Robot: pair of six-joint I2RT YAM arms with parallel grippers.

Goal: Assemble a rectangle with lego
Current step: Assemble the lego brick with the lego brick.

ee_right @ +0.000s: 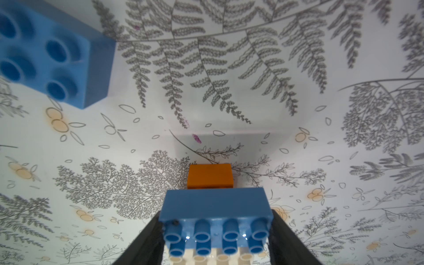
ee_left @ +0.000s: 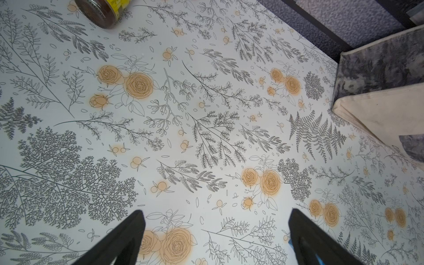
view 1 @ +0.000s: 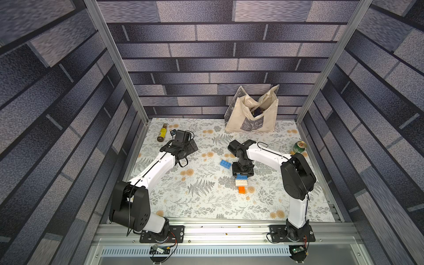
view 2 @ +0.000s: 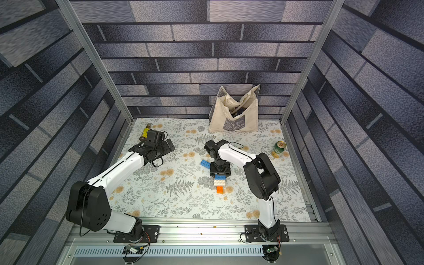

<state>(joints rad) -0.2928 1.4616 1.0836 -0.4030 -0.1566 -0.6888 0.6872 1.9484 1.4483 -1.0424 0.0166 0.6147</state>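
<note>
Floral bench (view 1: 206,206) is carrying all items. Tote bag (view 1: 252,114) is standing well beyond the right pincer (view 1: 242,175), at the back wall. Left pincer (ee_left: 216,212) is hanging spread wide over bare bench, gripping nothing. Right pincer is pointing down, jaws clamping the end blue brick of the part-built rectangle (view 1: 241,182). White and orange bricks are projecting past its fingertips, and the block appears to be resting on the bench. Green can (view 1: 299,147) is sitting well apart from that pincer. Yellow bottle (view 1: 162,135) is lying near the left pincer. Loose blue brick (view 1: 225,163) is sitting just beside the right pincer, untouched.
</note>
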